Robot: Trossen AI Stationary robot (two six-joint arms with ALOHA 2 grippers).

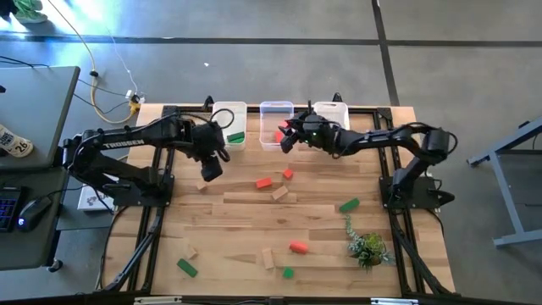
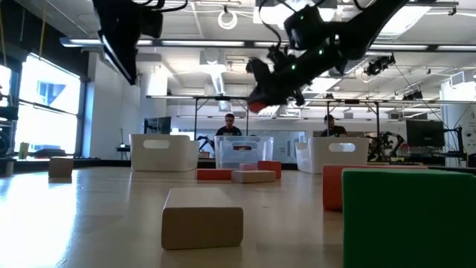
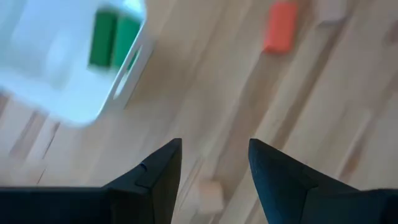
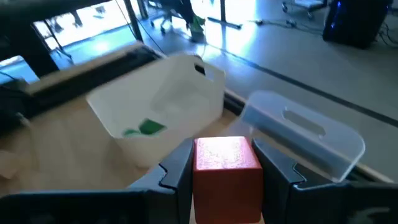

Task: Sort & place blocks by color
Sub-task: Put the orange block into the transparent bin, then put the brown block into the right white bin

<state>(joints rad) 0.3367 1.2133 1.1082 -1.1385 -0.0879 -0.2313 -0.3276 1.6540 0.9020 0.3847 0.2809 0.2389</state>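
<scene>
Light wooden tabletop (image 1: 254,216) made of planks, sitting on a grey concrete floor, with a desk off to the left side holding a keyboard and mouse. From table height you can see a big open workshop behind it: ceiling lights, windows on the left, and two people seated at benches in the back.

Three white translucent bins line the far edge. The left bin (image 1: 229,124) has green blocks (image 3: 113,40) in it, and the middle bin (image 1: 276,121) shows something red inside.

The right gripper (image 1: 286,138) hangs above the table next to the middle bin, pinching a red cube (image 4: 226,171) between its fingers. The left gripper (image 1: 210,169) hovers just in front of the left bin, fingers spread with nothing between them, over a pale wood block (image 3: 211,196).

Loose blocks are scattered over the rest of the table: a red bar (image 1: 264,182), a red cylinder (image 1: 298,247), a green bar (image 1: 187,268), another green block (image 1: 348,204), plus several wood ones. A small green artificial plant (image 1: 367,247) sits near the right front corner.
</scene>
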